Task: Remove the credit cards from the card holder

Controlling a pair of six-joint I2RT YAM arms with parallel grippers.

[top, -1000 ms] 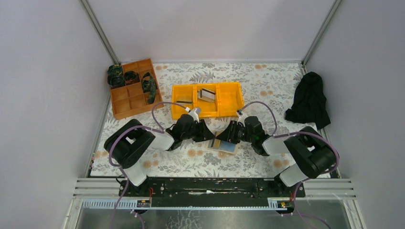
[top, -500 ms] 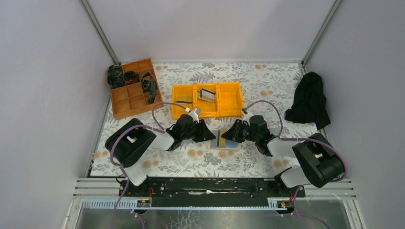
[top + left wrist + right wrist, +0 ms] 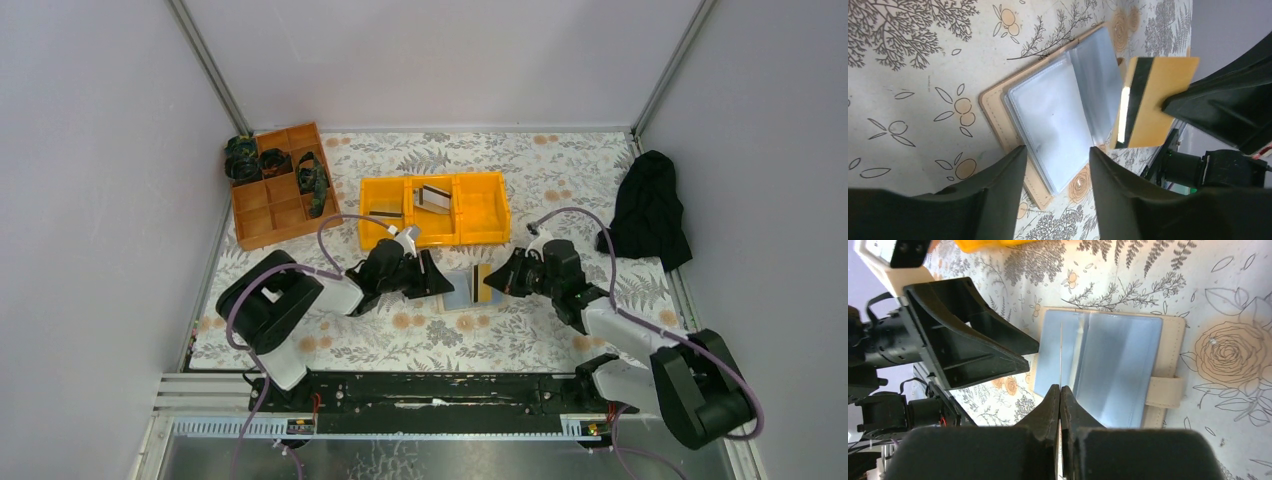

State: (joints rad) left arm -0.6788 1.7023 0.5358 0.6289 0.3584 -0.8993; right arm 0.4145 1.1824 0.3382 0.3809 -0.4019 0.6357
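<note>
Grip check: credit card [image 3: 1155, 107] sat pinched by one edge in the clenched right end effector [image 3: 1060, 390], clear of the card holder [image 3: 1048, 115], which lay open on the bench. Left end effector [image 3: 1058, 155] was released, straddling the holder's edge. Risk: with so shallow a pinch, the card could pivot or drop short of the yellow bin [image 3: 480, 205].

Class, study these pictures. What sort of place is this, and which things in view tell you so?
Probably a robot test cell in a lab: left arm and right arm bolted to a metal rail, plain grey walls on a metal frame, a flowery cloth with a yellow bin.
</note>
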